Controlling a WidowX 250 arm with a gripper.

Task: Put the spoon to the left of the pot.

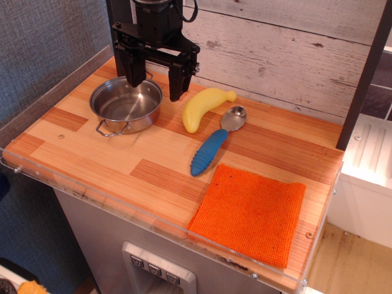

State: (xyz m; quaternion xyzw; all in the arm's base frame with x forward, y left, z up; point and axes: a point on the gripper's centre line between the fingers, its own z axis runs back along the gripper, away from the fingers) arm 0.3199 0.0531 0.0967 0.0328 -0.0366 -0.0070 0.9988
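Note:
The spoon (214,144) lies flat on the wooden table, its shiny silver bowl pointing to the back right and its ribbed blue handle to the front left. It is to the right of the pot (127,104), a small round steel pot with wire loop handles at the table's left. My black gripper (155,82) hangs open and empty above the pot's back right rim, its two fingers spread wide. It is well left of the spoon.
A yellow banana (202,107) lies between the pot and the spoon, touching neither. An orange cloth (251,212) lies at the front right. A white plank wall stands behind, a grey wall at the left, and a clear rim lines the table (79,159).

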